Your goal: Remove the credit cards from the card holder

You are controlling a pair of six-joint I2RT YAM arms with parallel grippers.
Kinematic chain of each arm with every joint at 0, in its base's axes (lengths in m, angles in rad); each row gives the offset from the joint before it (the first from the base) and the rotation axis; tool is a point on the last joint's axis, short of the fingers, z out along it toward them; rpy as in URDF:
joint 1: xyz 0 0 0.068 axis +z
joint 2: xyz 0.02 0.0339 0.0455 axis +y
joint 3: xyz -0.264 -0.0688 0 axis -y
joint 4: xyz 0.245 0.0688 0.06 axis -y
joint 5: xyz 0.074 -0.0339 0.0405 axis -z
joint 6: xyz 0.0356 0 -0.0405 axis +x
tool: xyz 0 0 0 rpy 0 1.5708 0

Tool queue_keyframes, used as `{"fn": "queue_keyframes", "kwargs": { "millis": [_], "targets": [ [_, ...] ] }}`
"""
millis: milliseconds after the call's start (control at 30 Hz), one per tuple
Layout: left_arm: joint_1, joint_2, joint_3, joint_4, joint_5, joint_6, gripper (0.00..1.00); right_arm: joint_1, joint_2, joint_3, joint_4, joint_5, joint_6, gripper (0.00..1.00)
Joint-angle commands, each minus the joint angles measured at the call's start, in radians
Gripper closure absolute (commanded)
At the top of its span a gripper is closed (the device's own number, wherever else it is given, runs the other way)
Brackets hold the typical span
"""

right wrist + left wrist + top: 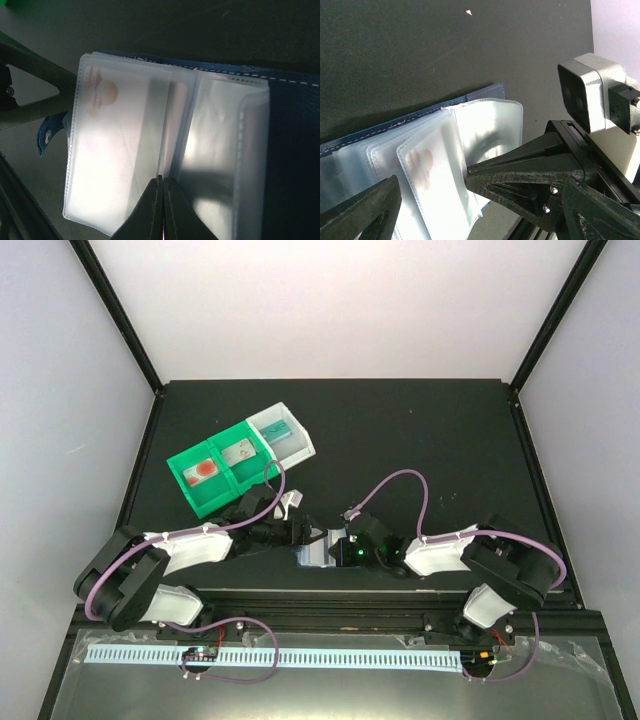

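Observation:
The card holder (pixel 316 552) lies open on the black table between my two grippers. Its translucent pages fan up from a dark blue cover (pixel 480 93). One raised page holds a whitish credit card with a red-orange patch (pixel 432 175); this card also shows in the right wrist view (pixel 112 150). My left gripper (pixel 431 177) is open, with one finger on each side of that page. My right gripper (pixel 162 179) is shut, its tips pinching at the fold between the pages of the card holder (pixel 225 150). The holder's blue snap tab (pixel 47 135) sticks out at the left.
A green compartment tray (pixel 195 495) with a white end bin (pixel 298 445) stands at the back left. It holds a card with a red patch (pixel 203 468) and another card (pixel 240 450). The table's near edge and rail (pixel 330 600) lie just in front of the grippers.

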Motion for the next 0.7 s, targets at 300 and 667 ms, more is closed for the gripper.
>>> {"fn": "queue_keyframes", "kwargs": {
  "millis": [300, 667],
  "targets": [
    [-0.020, 0.010, 0.004, 0.102, 0.054, -0.040, 0.11, 0.005, -0.003, -0.030, 0.030, 0.028, 0.005, 0.96],
    [-0.070, 0.041, 0.005, 0.229, 0.107, -0.130, 0.11, 0.001, -0.031, -0.046, 0.042, 0.049, -0.009, 0.87]
  ]
}}
